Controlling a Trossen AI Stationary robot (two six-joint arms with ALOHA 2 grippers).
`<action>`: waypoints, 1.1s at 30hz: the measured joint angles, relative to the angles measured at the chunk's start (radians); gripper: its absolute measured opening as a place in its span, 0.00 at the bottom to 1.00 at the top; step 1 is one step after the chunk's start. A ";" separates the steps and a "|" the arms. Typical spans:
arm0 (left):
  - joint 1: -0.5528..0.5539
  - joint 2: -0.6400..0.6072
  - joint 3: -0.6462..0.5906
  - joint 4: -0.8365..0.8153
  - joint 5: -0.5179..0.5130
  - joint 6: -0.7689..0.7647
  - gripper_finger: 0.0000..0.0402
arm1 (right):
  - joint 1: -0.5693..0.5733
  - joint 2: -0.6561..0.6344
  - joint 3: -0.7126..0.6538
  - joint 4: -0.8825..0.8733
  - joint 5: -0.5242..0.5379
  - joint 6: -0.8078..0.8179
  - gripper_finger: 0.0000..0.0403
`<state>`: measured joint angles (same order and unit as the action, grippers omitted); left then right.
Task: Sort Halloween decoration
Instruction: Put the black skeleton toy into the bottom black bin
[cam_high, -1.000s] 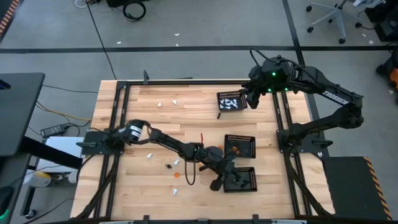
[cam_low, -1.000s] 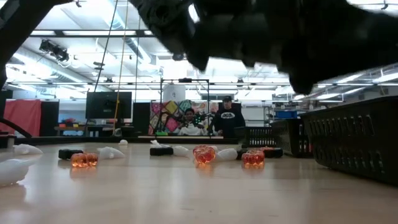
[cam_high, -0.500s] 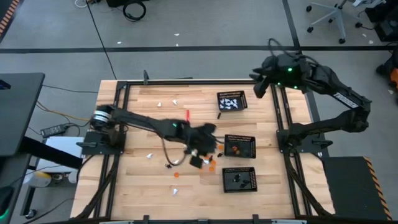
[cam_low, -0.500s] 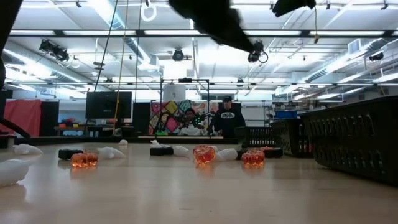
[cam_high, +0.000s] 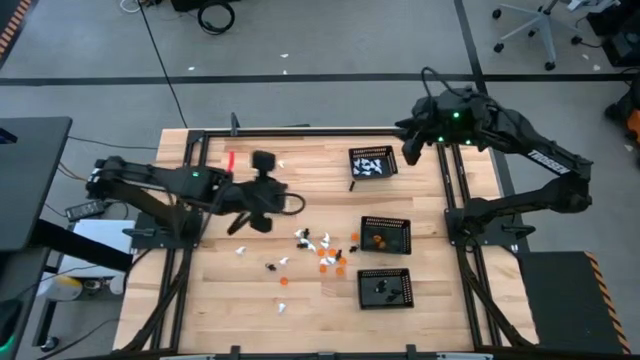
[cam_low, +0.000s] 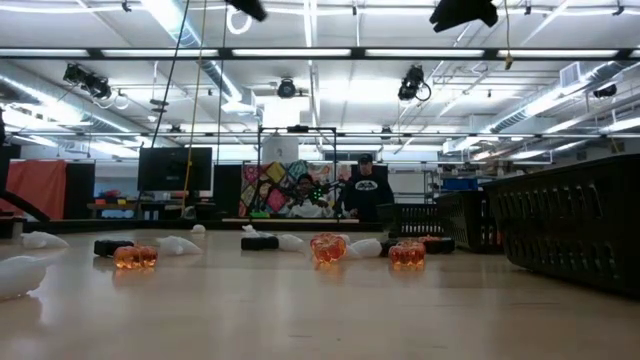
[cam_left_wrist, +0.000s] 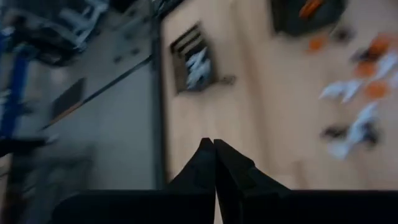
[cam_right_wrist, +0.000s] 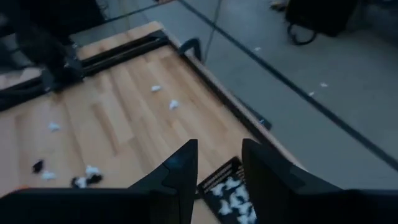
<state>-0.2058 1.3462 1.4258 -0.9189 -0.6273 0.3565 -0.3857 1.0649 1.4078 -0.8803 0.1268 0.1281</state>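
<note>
Nearest the front edge of the table (cam_high: 200, 300) sits the tray (cam_high: 385, 287) of black figures, then the tray (cam_high: 386, 235) of orange ones. The loose figures (cam_high: 322, 250) — white, orange, black — lie scattered mid-table. They look light, hard and skittish; pinch each across its body. The left gripper (cam_high: 262, 160) hangs above, pressed shut, empty. Farthest, the right gripper (cam_high: 410, 150), half open and empty, hovers beside the tray (cam_high: 372, 162) of white figures.

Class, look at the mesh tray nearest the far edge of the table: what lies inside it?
The far mesh tray holds several white figures, which also show in the left wrist view. No orange figures show among them. The figures are too small to count, and any lying under others cannot be seen.
</note>
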 joint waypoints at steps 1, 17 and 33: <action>-0.006 -0.008 0.000 -0.026 -0.041 0.000 0.01 | 0.003 0.002 -0.013 0.017 -0.014 0.002 0.32; -0.021 -0.027 -0.001 0.205 -0.203 0.278 0.00 | 0.066 0.028 -0.166 0.189 -0.095 0.044 0.32; 0.055 -0.049 -0.017 0.168 -0.064 -0.070 0.00 | 0.095 0.096 -0.182 0.219 -0.243 0.077 0.32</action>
<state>-0.1507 1.2976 1.4083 -0.7506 -0.6915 0.2870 -0.2910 1.1610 1.2263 -0.6613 -0.1162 0.2049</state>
